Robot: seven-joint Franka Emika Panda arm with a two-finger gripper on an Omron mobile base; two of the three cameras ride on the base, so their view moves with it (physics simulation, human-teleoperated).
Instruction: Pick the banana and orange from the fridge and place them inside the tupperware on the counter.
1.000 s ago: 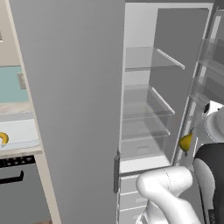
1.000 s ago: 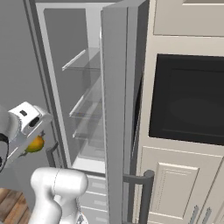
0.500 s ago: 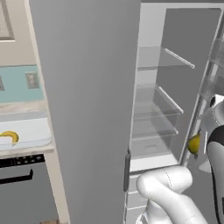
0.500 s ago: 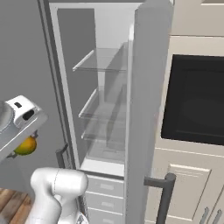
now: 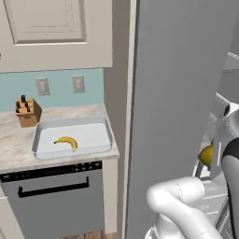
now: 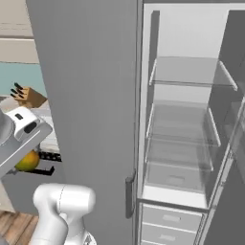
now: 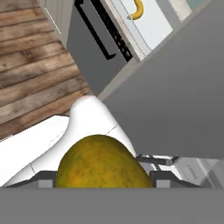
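Cameras swung counterward; orange (image 7: 103,162) in end effector (image 7: 103,183), banana (image 5: 66,142) in tupperware (image 5: 43,150).

fridge (image 6: 182,143): open, shelves bare, right of frame | orange (image 6: 27,161): lower left, under white hand | knife block (image 6: 28,97): left edge

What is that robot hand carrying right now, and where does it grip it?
The gripper holds the orange, one finger on each side of the round fruit.

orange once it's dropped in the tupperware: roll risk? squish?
Probably rolls: the orange is round, and the tupperware floor looks flat and smooth, though the raised rim should contain it. Likely firm; no visible denting while held. It might nudge the banana lying there.
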